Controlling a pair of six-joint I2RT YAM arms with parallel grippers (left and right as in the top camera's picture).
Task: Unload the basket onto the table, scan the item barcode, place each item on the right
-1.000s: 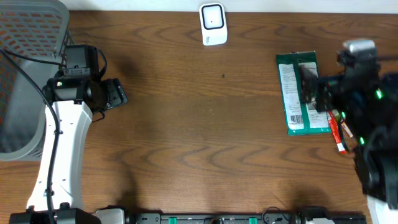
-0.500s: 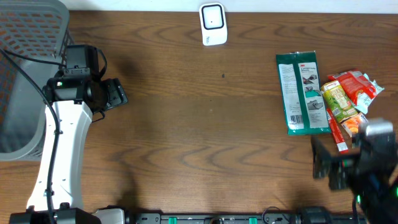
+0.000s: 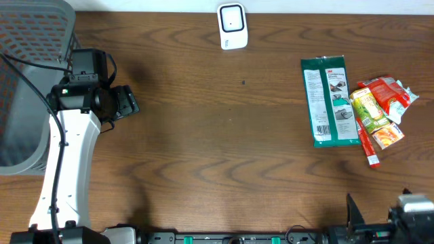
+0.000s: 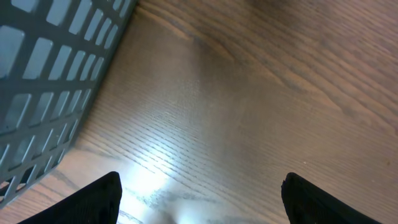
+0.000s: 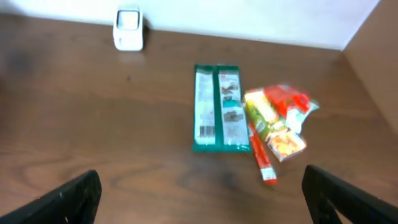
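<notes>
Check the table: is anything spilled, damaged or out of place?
Nothing spilled or damaged. The snack packets lie in a loose, overlapping heap beside the green package, which lies flat; the scanner sits at the far edge.

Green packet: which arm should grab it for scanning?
Likely right. The green packet lies on that arm's side, centred in its wrist view, with the right claw open. The left claw sits far off by the basket.

Grey slatted plastic basket [image 3: 47, 27]: cropped by overhead's left edge.
Black right arm [image 3: 409, 218]: mostly below overhead's bottom edge.
Green flat packet [image 5: 217, 107]: print blurred in right wrist view, illegible.
Left fingers [image 4: 99, 200]: tips only.
</notes>
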